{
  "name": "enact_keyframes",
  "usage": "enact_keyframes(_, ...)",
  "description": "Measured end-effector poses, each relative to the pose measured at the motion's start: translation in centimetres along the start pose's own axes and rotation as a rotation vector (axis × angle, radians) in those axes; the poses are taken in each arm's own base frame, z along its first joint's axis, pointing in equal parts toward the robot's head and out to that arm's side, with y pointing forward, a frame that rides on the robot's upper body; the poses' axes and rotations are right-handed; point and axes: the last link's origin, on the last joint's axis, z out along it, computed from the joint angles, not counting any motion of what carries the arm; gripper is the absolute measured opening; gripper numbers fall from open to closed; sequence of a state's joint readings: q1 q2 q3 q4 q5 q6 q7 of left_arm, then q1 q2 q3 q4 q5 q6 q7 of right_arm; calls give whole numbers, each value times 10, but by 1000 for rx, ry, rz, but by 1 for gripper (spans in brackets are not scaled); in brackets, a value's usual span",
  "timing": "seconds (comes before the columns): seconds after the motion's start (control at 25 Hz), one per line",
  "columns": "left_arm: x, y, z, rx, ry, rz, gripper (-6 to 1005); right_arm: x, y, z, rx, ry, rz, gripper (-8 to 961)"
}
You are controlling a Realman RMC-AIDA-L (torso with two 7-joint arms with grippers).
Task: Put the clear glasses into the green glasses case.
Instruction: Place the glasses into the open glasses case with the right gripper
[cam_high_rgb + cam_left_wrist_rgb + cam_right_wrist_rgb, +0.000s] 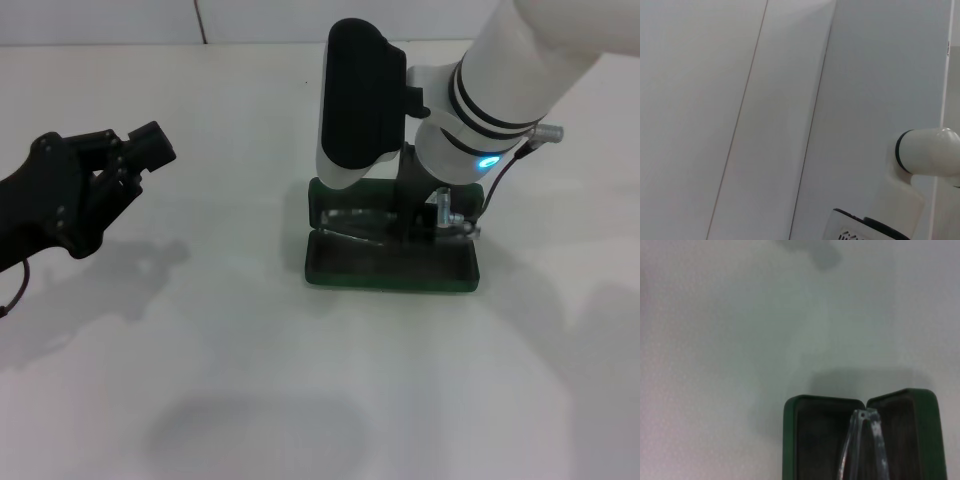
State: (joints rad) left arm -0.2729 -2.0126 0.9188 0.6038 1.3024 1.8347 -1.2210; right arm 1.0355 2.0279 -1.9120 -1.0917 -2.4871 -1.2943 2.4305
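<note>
Plain white table [250,380], pale panelled wall [715,100], soft shadows

1. My left wrist camera mostly shows a pale wall [740,100] of flat panels, with thin dark seams running slantwise between them.
2. A rounded white arm part [930,157] with a black ring at its end pokes in from one edge.
3. A white housing with black trim [860,225] sits at the edge beside it.

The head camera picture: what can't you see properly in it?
- Right gripper: the white arm covers it, so open or shut jaws cannot be told.
- Transparent plastic clear glasses: mostly hidden behind the arm; only a faint glint shows.
- Dark green hinged glasses case: the far half is partly covered.
- Black left gripper: parked aside.
</note>
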Motion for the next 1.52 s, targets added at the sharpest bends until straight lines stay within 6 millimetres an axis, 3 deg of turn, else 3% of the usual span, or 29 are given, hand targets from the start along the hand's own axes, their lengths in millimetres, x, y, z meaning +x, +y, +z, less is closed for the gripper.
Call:
enact_keyframes(0.56, 2, -1, 0, 1, 4, 4, 54, -2, 1, -2, 2, -6, -11, 193)
enact_keyframes(1.04, 2, -2, -5, 25, 11, 6, 54, -8, 16, -14, 4, -45, -32, 197)
enact_keyframes(1.52, 2, -1, -4, 20, 13, 6, 54, 10, 13, -16, 66, -60, 29, 192)
